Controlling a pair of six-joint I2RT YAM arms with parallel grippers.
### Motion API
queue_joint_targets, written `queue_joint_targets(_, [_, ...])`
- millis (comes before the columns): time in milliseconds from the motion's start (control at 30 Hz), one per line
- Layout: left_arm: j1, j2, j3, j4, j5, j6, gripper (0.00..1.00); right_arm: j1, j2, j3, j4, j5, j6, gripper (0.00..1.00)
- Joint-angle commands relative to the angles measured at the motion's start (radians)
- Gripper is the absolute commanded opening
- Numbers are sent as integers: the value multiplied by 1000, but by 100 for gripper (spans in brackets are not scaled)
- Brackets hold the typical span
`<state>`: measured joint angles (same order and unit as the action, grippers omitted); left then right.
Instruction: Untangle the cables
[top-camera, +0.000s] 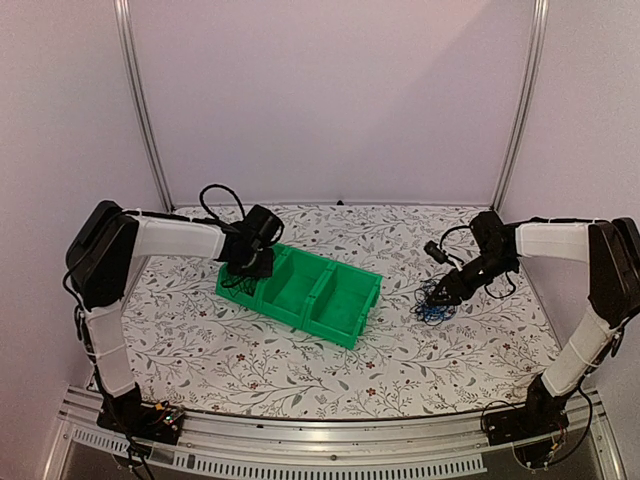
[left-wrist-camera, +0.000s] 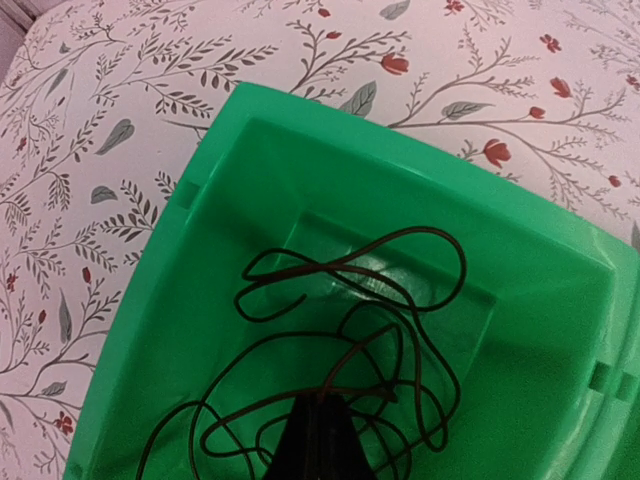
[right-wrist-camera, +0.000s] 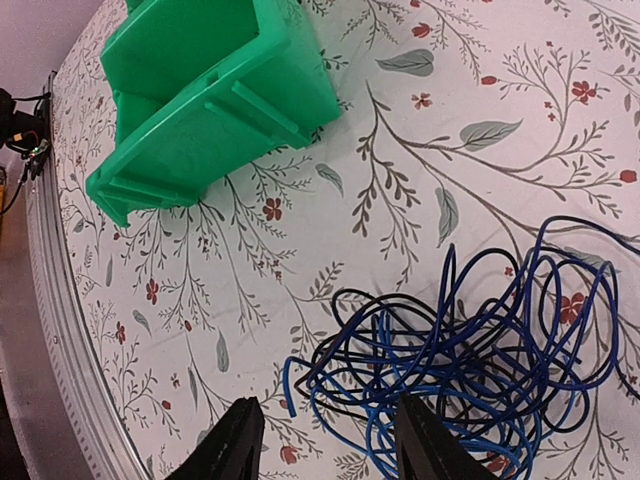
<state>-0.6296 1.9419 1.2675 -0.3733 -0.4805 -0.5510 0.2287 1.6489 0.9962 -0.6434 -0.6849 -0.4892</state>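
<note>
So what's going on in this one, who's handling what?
Two arms are working on untangling cables. The left gripper is shut over the end compartment of the green bin nearest it, and seems to be pinching a thin black cable whose loops lie inside that compartment. The right gripper is open and holds nothing, poised at the edge of a tangle of blue and black cables on the table beside the bin.

One thin black cable (left-wrist-camera: 350, 340) lies in loose, curly loops inside the green bin (right-wrist-camera: 230, 130), in the part at its left end. The other cables (right-wrist-camera: 470, 370) sit in a messy heap to the right of the bin, not touching it. They are blue and black, all wound through each other.
</note>
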Motion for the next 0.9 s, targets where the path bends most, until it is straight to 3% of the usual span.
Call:
queue_joint_targets(0, [27, -2, 43, -16, 43, 27, 0, -5, -59, 54, -59, 8, -30, 49])
queue_joint_targets(133, [31, -72, 61, -25, 53, 63, 0, -24, -105, 93, -88, 15, -57, 49])
queue_joint_targets(367, [32, -187, 121, -127, 38, 75, 37, -38, -132, 125, -134, 25, -91, 49])
queue_joint_targets(467, [32, -210, 138, -166, 43, 83, 48, -40, -130, 152, -173, 32, -121, 49])
queue_joint_targets(700, [31, -256, 185, -199, 62, 93, 55, -50, -123, 158, -199, 65, -164, 49])
queue_joint_targets(867, [-31, -312, 156, 17, 208, 258, 58, -108, -60, 169, -191, 95, -143, 41])
